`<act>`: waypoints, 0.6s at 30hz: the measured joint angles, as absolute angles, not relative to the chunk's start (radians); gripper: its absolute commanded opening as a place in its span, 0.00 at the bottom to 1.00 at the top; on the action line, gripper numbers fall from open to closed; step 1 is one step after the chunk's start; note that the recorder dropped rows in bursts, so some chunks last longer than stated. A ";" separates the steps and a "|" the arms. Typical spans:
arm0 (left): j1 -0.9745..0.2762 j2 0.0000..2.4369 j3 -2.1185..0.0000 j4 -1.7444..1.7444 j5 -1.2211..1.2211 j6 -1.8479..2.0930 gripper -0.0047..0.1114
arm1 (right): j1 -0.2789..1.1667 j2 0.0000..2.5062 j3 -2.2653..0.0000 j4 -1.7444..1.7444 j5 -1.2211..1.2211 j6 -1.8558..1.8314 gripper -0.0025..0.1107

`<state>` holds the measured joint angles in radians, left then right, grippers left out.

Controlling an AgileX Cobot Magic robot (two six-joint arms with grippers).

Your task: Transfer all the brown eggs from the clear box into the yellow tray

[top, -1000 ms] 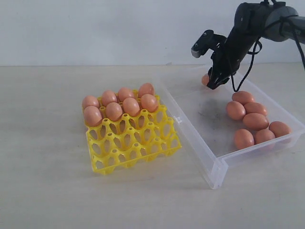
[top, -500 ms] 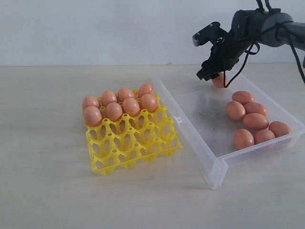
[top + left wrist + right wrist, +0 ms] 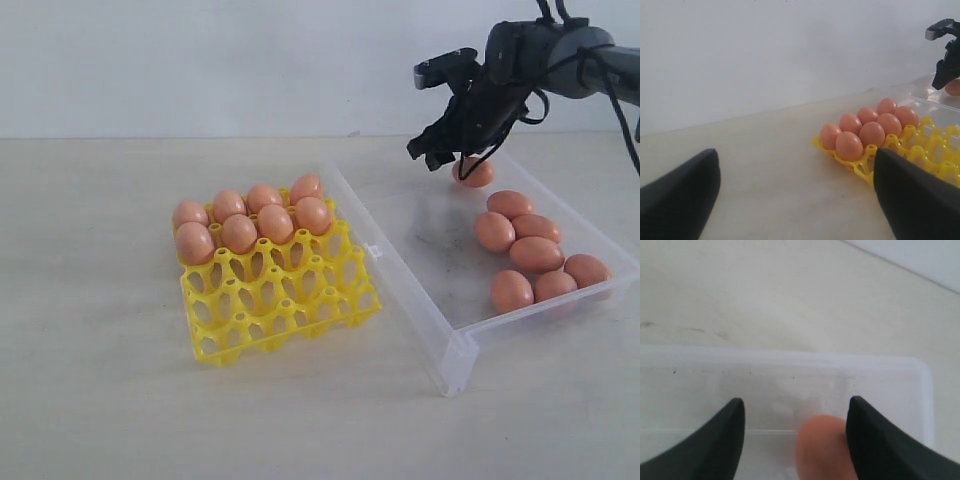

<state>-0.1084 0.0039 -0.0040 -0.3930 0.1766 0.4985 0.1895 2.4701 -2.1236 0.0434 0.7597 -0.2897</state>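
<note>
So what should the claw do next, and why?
Probably nudge the right claw sideways until the egg sits midway between its fingers, before going down. Its jaws stand open above the clear box, and the right wrist view shows the egg close to one finger, with a wide gap on the other side.

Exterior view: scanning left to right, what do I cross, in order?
yellow tray holding eight brown eggs → right claw, over the clear box → lone egg beside it → cluster of seven eggs in the box.
</note>
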 measured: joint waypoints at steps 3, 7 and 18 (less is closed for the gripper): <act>-0.108 0.004 -0.004 -0.393 0.177 0.498 0.71 | 0.190 2.470 -2.124 0.011 0.801 -0.361 0.50; -0.108 0.004 -0.004 -0.393 0.177 0.498 0.71 | 0.190 2.470 -2.124 -0.058 0.855 -0.391 0.50; -0.108 0.004 -0.004 -0.393 0.177 0.498 0.71 | 0.190 2.401 -2.124 -0.079 0.896 -0.282 0.50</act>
